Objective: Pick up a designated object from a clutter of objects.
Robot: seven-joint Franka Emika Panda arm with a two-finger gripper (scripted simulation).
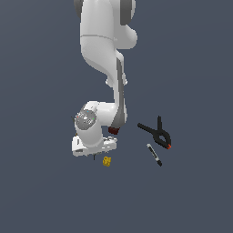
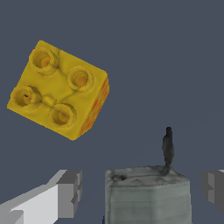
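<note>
— What do you make out from the exterior view?

— The white arm (image 1: 107,54) reaches down from the top of the picture and bends low over the dark grey floor (image 1: 41,191). Its gripper (image 1: 94,154) hangs just above the floor, with the wrist housing covering most of it. Just beside it, toward the exterior view's right, lies the small yellow block (image 1: 107,161). A thin dark stem pokes out under the hand, but the body of the silver-grey item is hidden from here. A bit of the dark red brick (image 1: 113,130) peeks from behind the forearm. Well apart, toward the exterior view's right, sit the black spring clamp (image 1: 157,132) and, near it, the black marker (image 1: 154,154).

— And the fingers?

— From this view I cannot tell how they stand.

— The wrist view, then?

— Much clearer. The silver-grey item (image 2: 148,194) sits between the two fingers (image 2: 69,193), a boxy pale lump with its thin dark stem sticking up from one corner. The fingers are spread apart, with a clear gap on each side of the item, so neither touches it. The yellow block (image 2: 59,89) shows its four studs and an orange-tinted side; it lies apart from the item, outside the fingers' span.
</note>
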